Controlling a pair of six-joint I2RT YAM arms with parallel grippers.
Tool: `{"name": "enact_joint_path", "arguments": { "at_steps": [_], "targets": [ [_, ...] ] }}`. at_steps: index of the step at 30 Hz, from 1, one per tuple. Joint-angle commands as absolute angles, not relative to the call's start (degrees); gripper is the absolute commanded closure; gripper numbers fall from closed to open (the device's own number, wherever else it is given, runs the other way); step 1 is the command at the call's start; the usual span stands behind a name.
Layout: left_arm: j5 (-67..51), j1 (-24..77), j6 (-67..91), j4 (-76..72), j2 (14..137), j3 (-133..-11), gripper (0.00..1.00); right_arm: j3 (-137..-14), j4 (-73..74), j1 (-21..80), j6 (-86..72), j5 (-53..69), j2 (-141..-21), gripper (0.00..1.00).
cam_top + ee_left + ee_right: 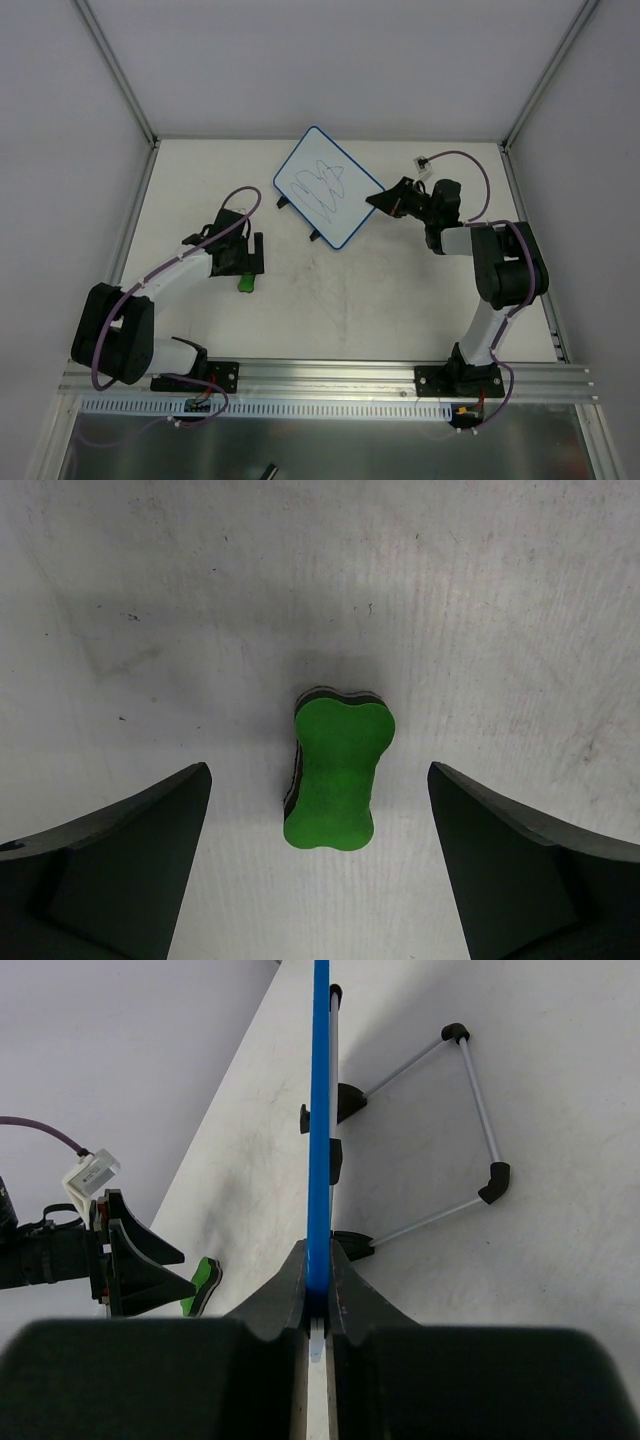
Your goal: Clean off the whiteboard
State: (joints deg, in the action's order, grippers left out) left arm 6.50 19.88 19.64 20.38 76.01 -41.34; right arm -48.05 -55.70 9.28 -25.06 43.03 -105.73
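Black-and-white left arm: folded low, elbow back near base, forearm reaching forward. Black two-finger left gripper: pointing straight down, fingers spread wide, gripping nothing. Black-and-white right arm: rising from base, bent inward. Black two-finger right gripper: level, fingers pinched on edge of small white blue-rimmed whiteboard.

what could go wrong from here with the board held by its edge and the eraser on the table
The right gripper pinches only the thin blue rim of the small scribbled white board, so wiping pressure might twist it loose. The open left gripper straddles the green bone-shaped eraser lying flat; closing off-centre could nudge it away.
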Motion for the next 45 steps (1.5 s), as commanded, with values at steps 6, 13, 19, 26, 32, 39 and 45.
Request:
{"name": "enact_joint_path", "arguments": {
  "at_steps": [6,13,19,26,32,39,45],
  "targets": [
    [5.89,20.04,16.35,23.20,80.76,-45.79,0.17,-50.36,-56.95,9.40,-22.32,41.84,-103.71,1.00],
    [5.19,20.13,15.21,23.91,83.32,-47.11,0.31,-50.36,-56.87,9.40,-22.41,41.84,-103.80,1.00],
    [5.36,21.44,14.50,24.87,85.52,-47.99,0.39,-50.45,-56.95,9.40,-22.50,41.84,-104.06,1.00],
    [6.77,22.67,13.54,25.40,87.27,-48.43,0.52,-50.54,-56.95,9.40,-22.59,41.92,-104.24,1.00],
    [7.21,22.85,13.89,25.49,86.66,-48.25,0.56,-50.80,-56.87,9.49,-22.76,42.01,-104.59,1.00],
    [7.73,23.03,14.06,25.66,86.40,-48.25,0.67,-50.98,-56.87,9.40,-22.85,42.27,-104.94,1.00],
    [8.26,23.03,14.59,25.58,85.26,-47.90,0.51,-51.15,-56.87,9.40,-23.03,42.36,-105.12,1.00]
  ]
}}
